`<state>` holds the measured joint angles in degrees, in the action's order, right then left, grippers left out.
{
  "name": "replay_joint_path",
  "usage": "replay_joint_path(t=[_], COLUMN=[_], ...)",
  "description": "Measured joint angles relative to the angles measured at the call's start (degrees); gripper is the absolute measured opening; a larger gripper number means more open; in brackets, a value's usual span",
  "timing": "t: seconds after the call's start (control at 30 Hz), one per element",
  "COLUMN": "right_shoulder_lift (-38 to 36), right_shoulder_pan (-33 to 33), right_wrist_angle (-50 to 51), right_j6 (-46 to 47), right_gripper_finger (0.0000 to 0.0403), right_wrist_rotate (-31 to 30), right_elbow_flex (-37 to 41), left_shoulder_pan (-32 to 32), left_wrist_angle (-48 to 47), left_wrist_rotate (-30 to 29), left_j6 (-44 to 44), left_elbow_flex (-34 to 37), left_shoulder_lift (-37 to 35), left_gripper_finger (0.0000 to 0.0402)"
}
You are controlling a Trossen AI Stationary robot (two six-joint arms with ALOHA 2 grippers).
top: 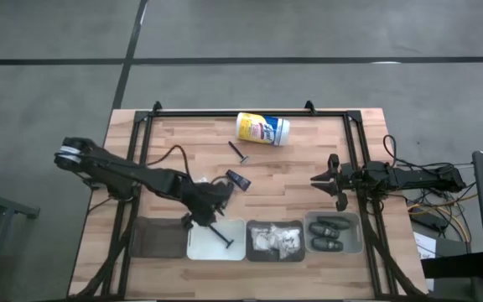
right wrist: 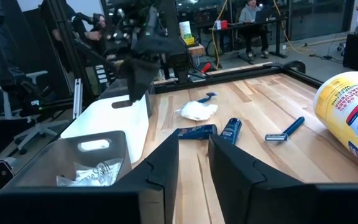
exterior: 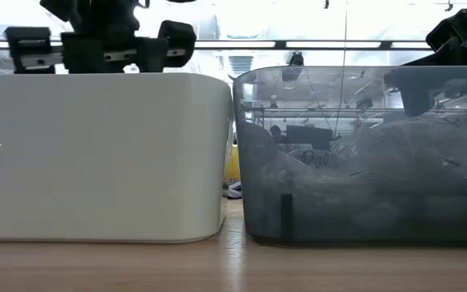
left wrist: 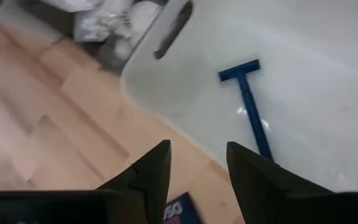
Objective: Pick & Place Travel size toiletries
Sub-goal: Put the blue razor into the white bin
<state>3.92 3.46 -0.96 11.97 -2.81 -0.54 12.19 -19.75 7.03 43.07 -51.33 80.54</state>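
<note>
Along the near edge of the pale wood-plank bench [top: 309, 168] stands a row of four rectangular bins: a dark brown bin [top: 159, 237], a smooth white bin [top: 216, 239] with a slot handle, a translucent grey bin [top: 276, 241] and a clear grey bin [top: 334, 233]. The white bin holds one thin razor [left wrist: 248, 99] with a blue handle and head, lying flat on its floor. The translucent grey bin contains white crinkly packets [top: 277, 241]; the clear grey bin contains several dark oval pods [top: 328, 235]. The left end effector [top: 209, 204] hovers over the bench at the far rim of the white bin, its two dark tapered fingers [left wrist: 151, 177] parted by a narrow gap and gripping nothing; the left arm reaches in diagonally from the left edge, low over the surface. Just beyond it lie a white crumpled packet [right wrist: 197, 110] and small black tubes [right wrist: 196, 131]. A second loose razor [top: 240, 152] lies mid-bench. The right end effector [top: 326, 180] hangs above the bench just beyond the pod bin, fingers apart and empty, its arm extended level from the right edge. At the far side a yellow-and-white cylindrical canister [top: 263, 128] lies on its side.
</note>
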Motion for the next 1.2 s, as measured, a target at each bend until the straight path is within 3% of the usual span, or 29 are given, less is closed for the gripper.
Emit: replay_joint_path(t=[0.27, 0.43, 0.7, 0.87, 1.03, 1.2], right_shoulder_lift=[0.04, 0.02, 0.0, 0.0, 0.0, 0.0], right_shoulder_pan=[0.0, 0.0, 0.0, 0.0, 0.0, 0.0], right_wrist_angle=[-0.02, -0.02, -0.02, -0.02, -0.02, -0.02], right_j6=[-0.01, -0.02, 0.0, -0.02, -0.02, -0.02], right_gripper_finger=[0.0109, 0.0122, 0.0142, 0.0153, 0.0163, 0.0174], right_wrist_rotate=[0.0, 0.0, 0.0, 0.0, 0.0, 0.0], right_elbow_flex=[0.0, 0.0, 0.0, 0.0, 0.0, 0.0], left_shoulder_pan=[-6.76, -10.23, -10.85, -11.33, -12.27, -14.24], left_wrist_angle=[0.17, 5.07, 9.43, 9.48, 10.09, 16.8], left_wrist_rotate=[0.11, 0.44, 0.63, 0.46, -4.54, -9.33], left_j6=[-2.23, -5.6, -10.83, -19.22, -26.15, -31.65], left_elbow_flex=[2.45, 4.76, 6.8, 6.81, 8.49, 12.66], left_shoulder_lift=[-3.95, -4.3, -3.49, -3.47, -3.44, -3.44], left_gripper_finger=[0.016, 0.016, 0.0161, 0.016, 0.016, 0.016])
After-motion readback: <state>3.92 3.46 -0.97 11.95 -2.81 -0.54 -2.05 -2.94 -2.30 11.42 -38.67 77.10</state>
